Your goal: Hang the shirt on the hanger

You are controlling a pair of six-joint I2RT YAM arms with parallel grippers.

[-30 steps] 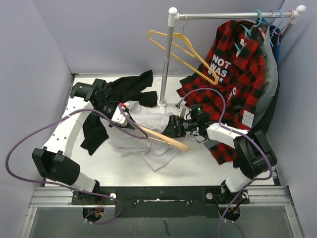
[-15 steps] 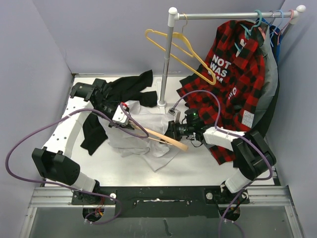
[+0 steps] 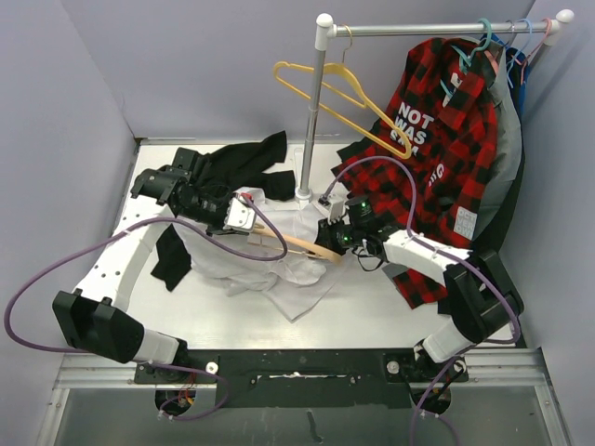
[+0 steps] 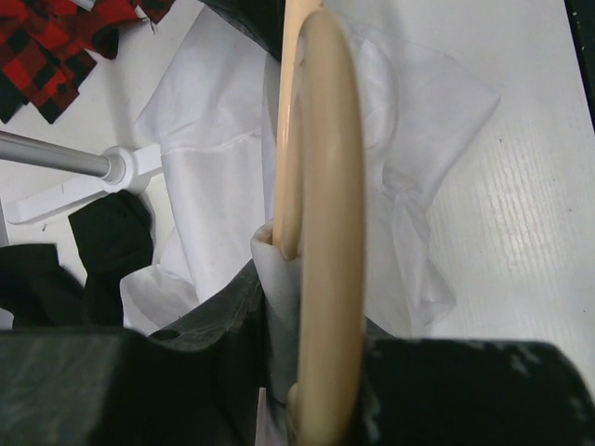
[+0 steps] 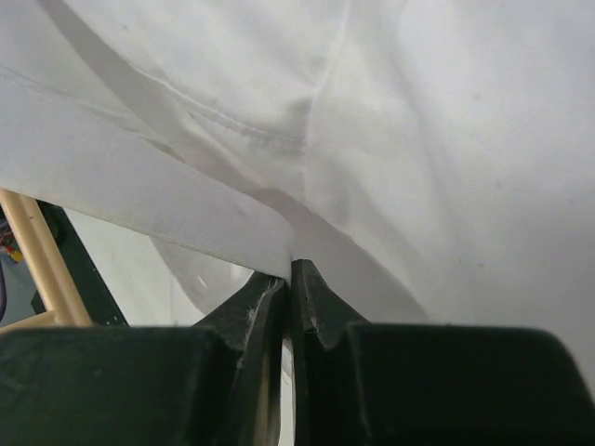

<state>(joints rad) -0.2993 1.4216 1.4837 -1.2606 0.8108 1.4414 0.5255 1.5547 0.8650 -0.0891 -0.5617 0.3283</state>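
The right end effector [image 5: 291,279] is clenched on a thin fold of the shirt [image 5: 418,139]. Its two dark jaws meet with the white cloth pinched between them, and the rest of the fabric spreads above and to the right of the grip. In the right wrist view the hanger [image 5: 33,246] shows as a tan bar low on the left, partly behind the lifted cloth and just beside the jaws, not touching them.

From overhead, the hanger's long axis slants across the bench [image 3: 390,311] from upper left to lower right. The right end effector sits at its lower-right tip, so the right arm is the nearer one to the free end. The left end effector [image 3: 247,223] holds the opposite end, clenched around the tan bar. White cloth bunches against its fingers, and I cannot tell whether that cloth is pinched in the grip too.

The shirt lies crumpled on the bench under and around the hanger, mostly on its near side, with one edge raised at the right grip.

The pinched fold is below the hanger's bar, just short of its free tip. My judgement is that the next move calls for drawing the fold over the tip and along the bar's axis toward the left end effector, so the tip slides inside the cloth. A sideways pull would likely drag the fabric off the end.
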